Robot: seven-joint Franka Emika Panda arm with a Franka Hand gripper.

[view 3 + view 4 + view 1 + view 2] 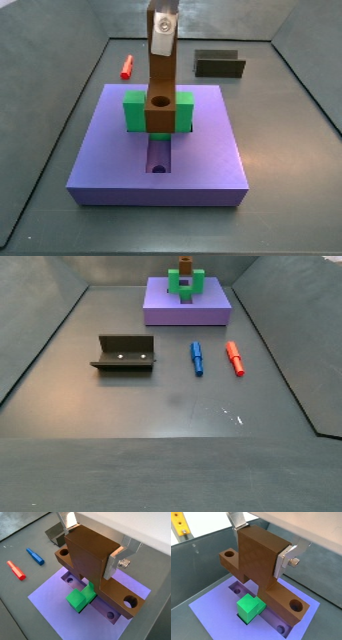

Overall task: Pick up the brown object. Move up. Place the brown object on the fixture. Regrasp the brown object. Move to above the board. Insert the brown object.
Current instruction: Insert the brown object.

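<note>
My gripper (90,544) is shut on the brown object (87,559) and holds its bar upright, wide cross end (119,596) down; both wrist views show this (262,543). In a side view the gripper (162,32) stands over the purple board (120,150). The brown object's (162,95) lower end hangs above the arms of the green U-shaped block (135,110), over the board's slot (159,158). It does not touch the board. The fixture (221,64) stands empty behind the board, and shows apart from the board in a side view (123,353).
A blue pen (197,357) and a red pen (235,357) lie on the grey floor between the fixture and the right wall. They also show in a wrist view, blue (35,556) and red (16,569). Grey walls ring the floor.
</note>
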